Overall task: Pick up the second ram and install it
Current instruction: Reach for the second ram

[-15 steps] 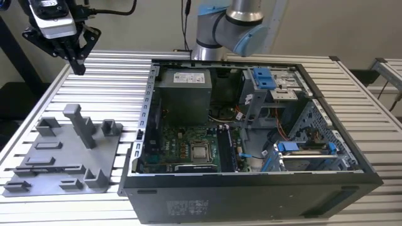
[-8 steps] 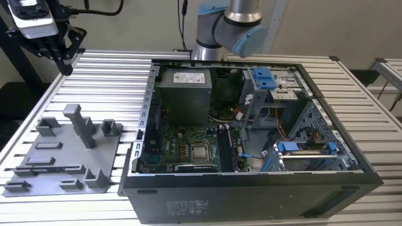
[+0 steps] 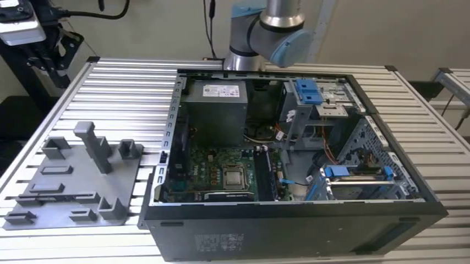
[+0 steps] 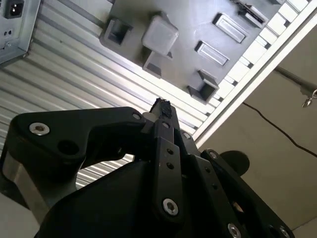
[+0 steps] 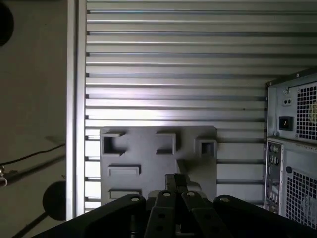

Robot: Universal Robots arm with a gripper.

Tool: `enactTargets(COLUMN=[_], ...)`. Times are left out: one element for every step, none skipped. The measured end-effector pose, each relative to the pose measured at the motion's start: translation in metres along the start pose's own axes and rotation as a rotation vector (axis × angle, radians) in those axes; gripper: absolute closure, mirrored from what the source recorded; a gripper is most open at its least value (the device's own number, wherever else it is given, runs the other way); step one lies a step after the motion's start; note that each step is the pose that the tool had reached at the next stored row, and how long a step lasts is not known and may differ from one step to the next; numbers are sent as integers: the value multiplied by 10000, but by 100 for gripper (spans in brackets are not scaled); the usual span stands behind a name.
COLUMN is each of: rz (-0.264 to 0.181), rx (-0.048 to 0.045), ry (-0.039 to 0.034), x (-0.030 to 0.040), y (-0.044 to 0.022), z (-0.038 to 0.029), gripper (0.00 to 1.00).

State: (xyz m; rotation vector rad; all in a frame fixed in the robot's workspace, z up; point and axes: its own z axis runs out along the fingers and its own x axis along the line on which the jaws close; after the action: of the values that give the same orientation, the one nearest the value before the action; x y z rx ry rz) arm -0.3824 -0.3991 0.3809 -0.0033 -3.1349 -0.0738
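Gripper (image 4: pixel 161 105) fingertips pressed together, empty | hangs over grey fixture tray (image 5: pixel 148 151) by slatted table (image 5: pixel 173 49) edge | open computer case (image 3: pixel 294 214) beside tray

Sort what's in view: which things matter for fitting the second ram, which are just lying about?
Job: gripper, grey tray, dark strip in its long slot (possibly the ram), open computer, memory slots.
Lying about: power supply, blue clips, black stand.

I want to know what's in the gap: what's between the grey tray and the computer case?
Nothing but bare ribbed table lies between the grey tray and the computer case, as the first wrist view shows.
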Motion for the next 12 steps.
enactTargets(rz=[-4,-9,-12,-17,-21,-25,-30,-31,-32,-32,-33,-32], rx=[1,2,2,1,1,1,1,1,1,1,0,1], ry=[1,2,2,2,2,2,2,2,3,3,3,3], x=[31,64,98,132,164,196,218,226,226,227,227,227], y=[0,0,0,-1,-1,-1,-1,-1,-2,-2,-1,-2], z=[2,4,7,11,13,16,18,19,19,19,19,20], gripper=[89,89,89,89,89,89,89,89,89,89,89,89])
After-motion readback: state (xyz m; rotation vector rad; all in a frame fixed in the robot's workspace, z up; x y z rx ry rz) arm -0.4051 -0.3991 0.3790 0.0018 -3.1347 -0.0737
